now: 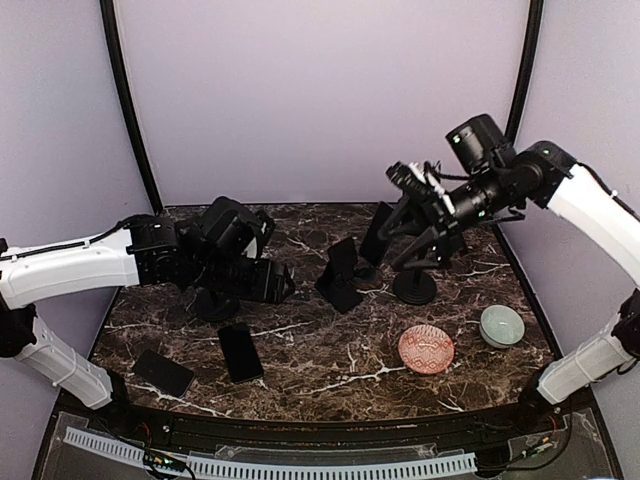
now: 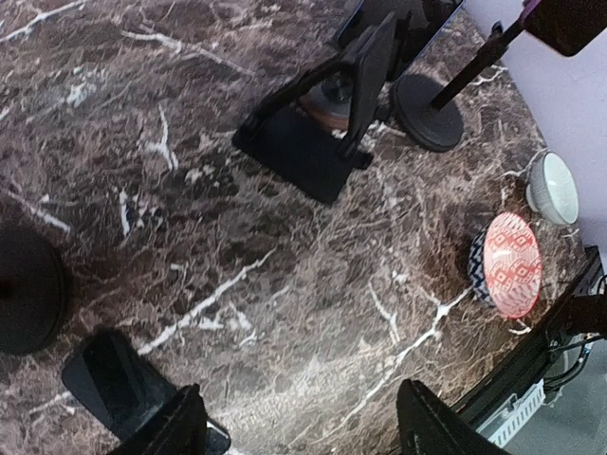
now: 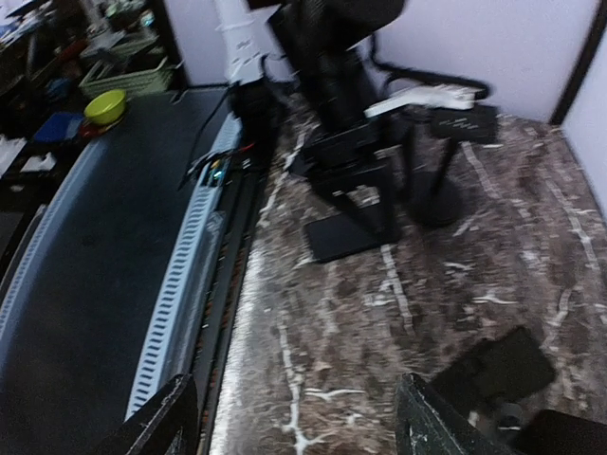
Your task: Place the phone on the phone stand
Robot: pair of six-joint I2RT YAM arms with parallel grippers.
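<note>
The left gripper point(image 2: 302, 403) and right gripper point(image 3: 296, 393) are seen spread and empty; the phone point(image 1: 240, 352) (lying flat) could be skidded aside if pinched off-centre.

Black phone point(image 1: 240, 352) lies flat (front-left), well apart from upright black phone stand point(image 1: 338, 280) at ctr.

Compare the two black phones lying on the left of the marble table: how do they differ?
The black phone nearer the middle of the dark marble table lies almost lengthwise, front to back; the black phone by the left corner lies on a diagonal. The middle one looks longer, and the corner one sits closer to the near edge. Both are dark slabs lying flat on the marble.
</note>
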